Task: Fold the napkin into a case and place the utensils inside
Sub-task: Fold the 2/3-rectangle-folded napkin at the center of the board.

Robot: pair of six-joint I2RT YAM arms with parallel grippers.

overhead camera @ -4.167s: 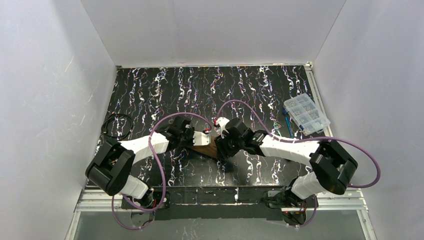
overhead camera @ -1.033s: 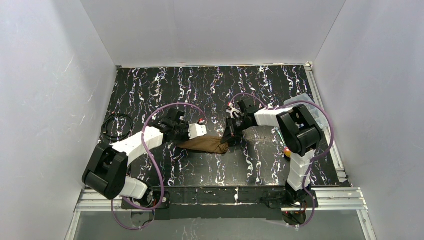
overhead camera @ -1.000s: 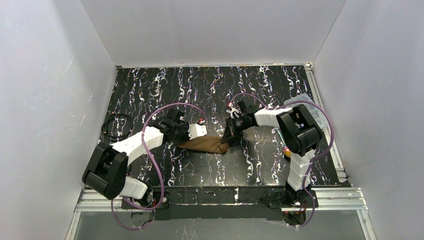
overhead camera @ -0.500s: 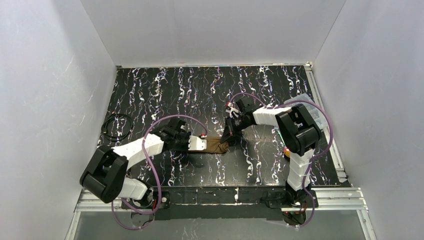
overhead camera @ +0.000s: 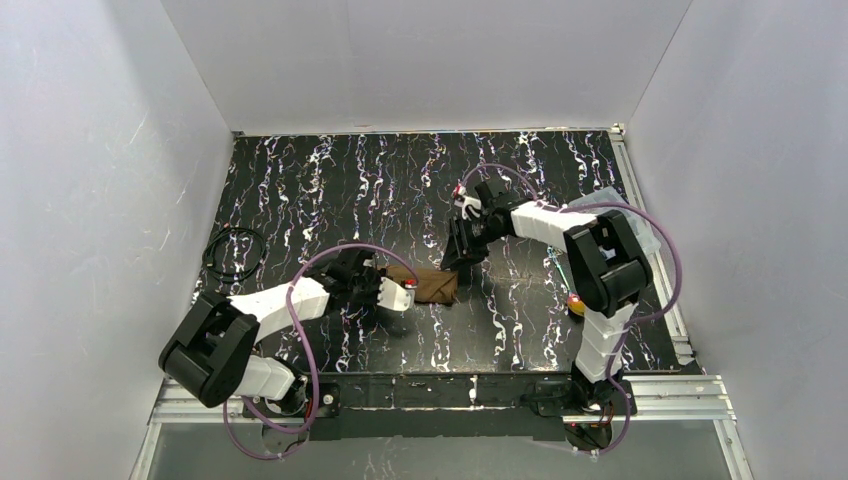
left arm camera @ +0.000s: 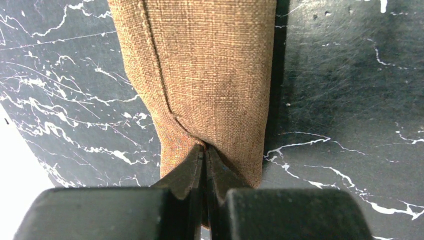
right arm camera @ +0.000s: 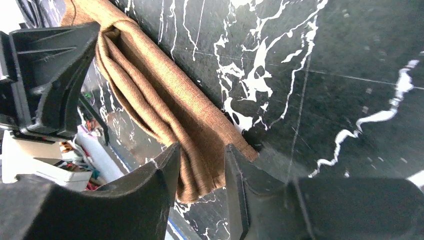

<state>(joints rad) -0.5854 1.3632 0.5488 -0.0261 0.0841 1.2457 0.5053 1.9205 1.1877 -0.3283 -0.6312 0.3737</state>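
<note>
Folded napkin pinched at one end, free at the other.
In the overhead view the brown strip lies on the tabletop just below centre. The left jaws are clamped tight on its left end, the cloth puckering at their tips. The right jaws stand parted over its right end, with the folded edge showing in their gap.

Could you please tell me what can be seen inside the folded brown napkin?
Only brown cloth layers show at the open end of the napkin in the right wrist view; nothing else is visible. Further in, cloth hides everything.
</note>
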